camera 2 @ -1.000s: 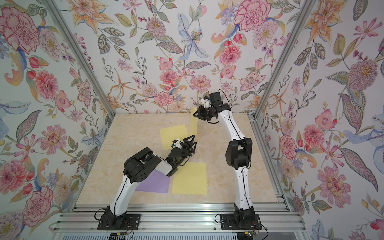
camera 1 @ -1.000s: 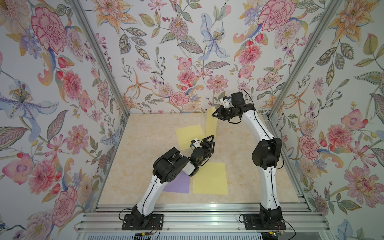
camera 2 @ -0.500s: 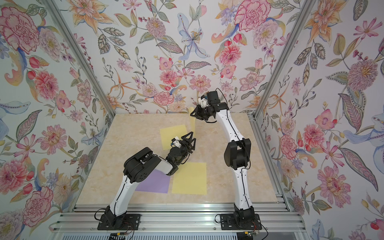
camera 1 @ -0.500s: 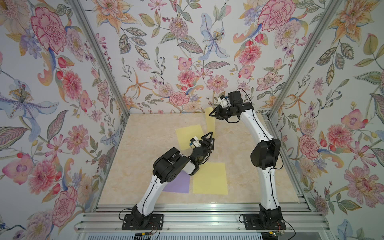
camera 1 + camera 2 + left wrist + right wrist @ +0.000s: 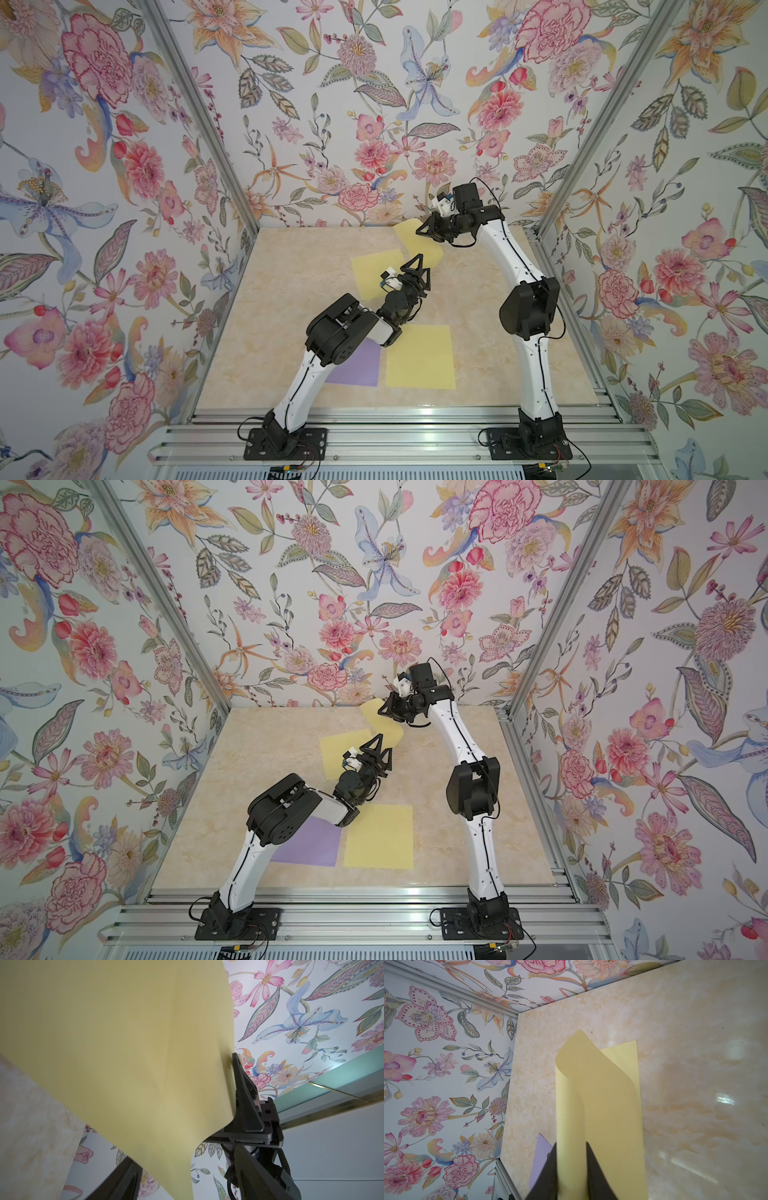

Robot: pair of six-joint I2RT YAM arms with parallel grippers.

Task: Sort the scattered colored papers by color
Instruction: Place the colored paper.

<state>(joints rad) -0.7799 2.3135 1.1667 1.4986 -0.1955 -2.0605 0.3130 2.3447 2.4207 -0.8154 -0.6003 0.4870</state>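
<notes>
Lifted yellow sheet (image 5: 420, 245): we see it held up off the table (image 5: 291, 316) near the back wall, curled and hanging down, in both top views (image 5: 384, 726).
Same sheet, right wrist view (image 5: 581, 1095): it rolls over on itself right in front of the camera.
Same sheet, left wrist view (image 5: 124, 1053): it fills most of the picture.
Right pincer (image 5: 424, 230): clamped on the upper end of the lifted yellow sheet. Its dark fingers (image 5: 548, 1178) stand close together with the paper between them.
Left pincer (image 5: 420, 271): fingers apart, with the lifted yellow sheet between them. It points up toward the back, its tips around the hanging end of the lifted yellow sheet. We cannot tell whether they touch.
Middle yellow sheet (image 5: 372, 272): flat on the table, partly covered by the left pincer's wrist. From above, the hanging end of the lifted yellow sheet overlaps its far corner.
Front yellow sheet (image 5: 417, 357): flat near the table's front edge and square to it, well apart from the middle yellow sheet.
Purple sheet (image 5: 357, 368): flat, just beside the front yellow sheet on its left, with a thin strip of table between them. The left arm (image 5: 332, 332) covers its upper part.
Purple corner (image 5: 539, 1157): it shows beside the right pincer in the right wrist view. It belongs to the purple sheet.
</notes>
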